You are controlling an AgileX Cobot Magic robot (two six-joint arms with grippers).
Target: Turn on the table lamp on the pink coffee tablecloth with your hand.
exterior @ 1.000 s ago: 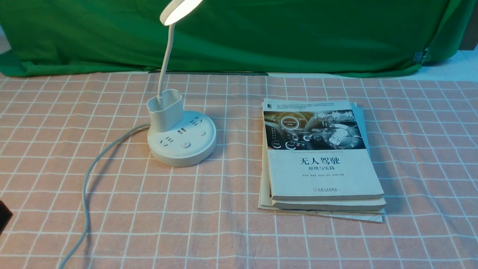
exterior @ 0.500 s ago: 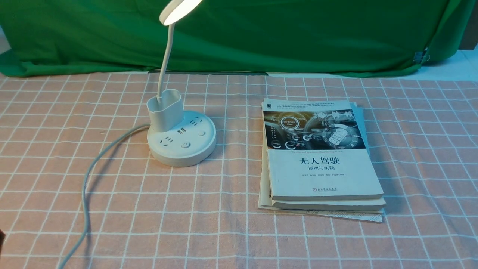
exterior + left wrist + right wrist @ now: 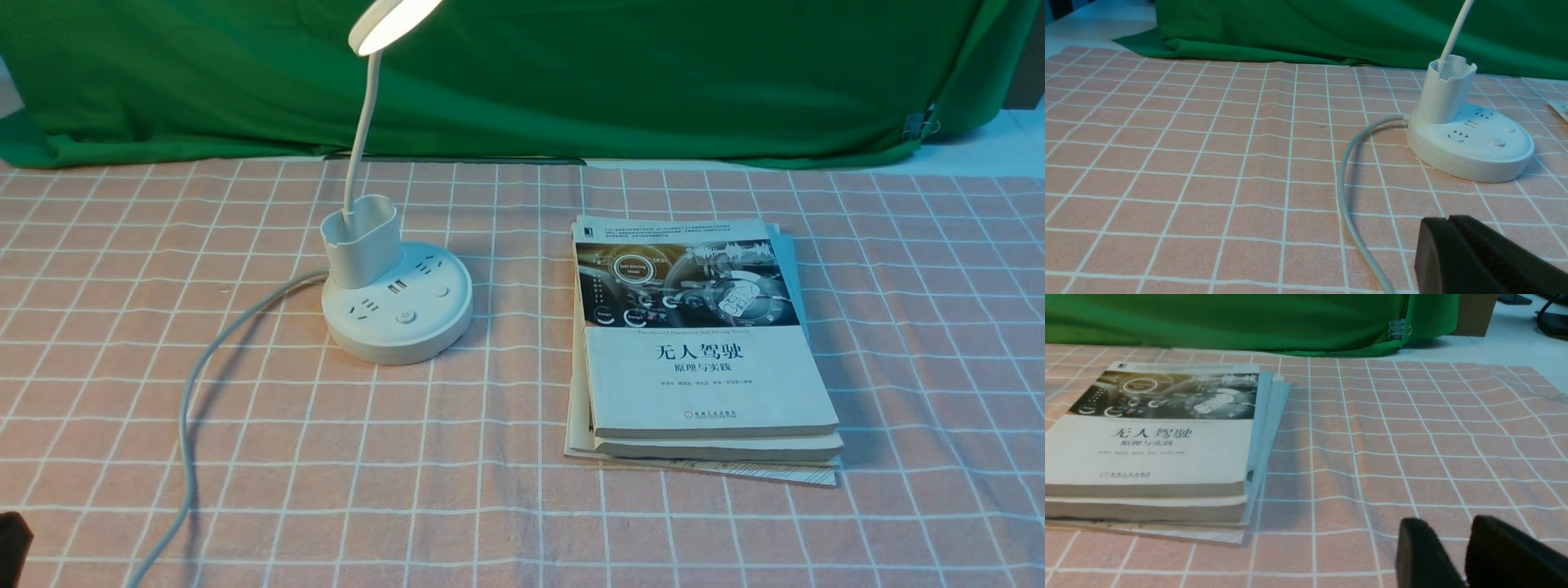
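Lit table lamp (image 3: 397, 302) stands upper left of the front frame, up and right of the nearer left hand (image 3: 1447, 218), its fingertips pressed together.

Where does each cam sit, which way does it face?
Front: between the arms, facing forward over the lamp and books; dark left gripper bit at the edge.
Left wrist: on left arm, facing lamp base; closed fingers show.
Right wrist: on right arm, facing books; parted fingers show.
Front and left wrist share the lamp.
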